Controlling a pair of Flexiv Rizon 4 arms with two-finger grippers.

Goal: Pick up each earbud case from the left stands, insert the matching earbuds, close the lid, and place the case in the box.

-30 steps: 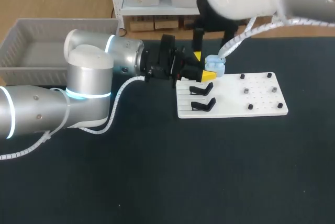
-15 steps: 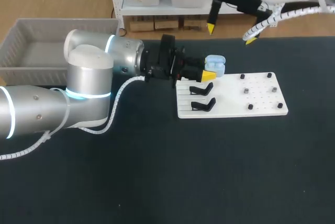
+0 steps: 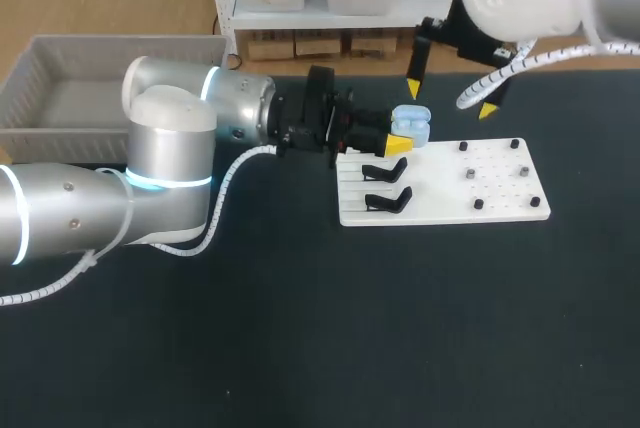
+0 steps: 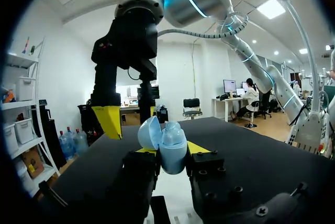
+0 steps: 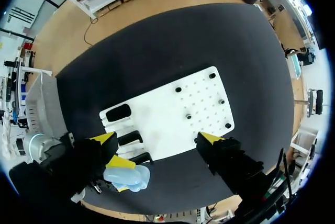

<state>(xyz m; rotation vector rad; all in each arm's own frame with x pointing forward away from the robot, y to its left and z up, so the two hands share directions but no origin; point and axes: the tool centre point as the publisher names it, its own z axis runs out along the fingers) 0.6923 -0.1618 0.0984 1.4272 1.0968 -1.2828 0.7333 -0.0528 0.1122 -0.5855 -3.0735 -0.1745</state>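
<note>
Lying on black table [image 3: 300, 348]: white board [image 3: 500, 191]; grey box [image 3: 30, 73] at far left.

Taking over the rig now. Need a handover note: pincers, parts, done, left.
Left pincer: shut on the blue case, lid open, at the board's far left corner.
Right pincer: open, empty, above the board near the case.
Stands: the two black ones in view are bare.
Done: case off its stand, lid open.
Left: earbuds (can't tell if seated), close lid, put case in the box at far left.
</note>
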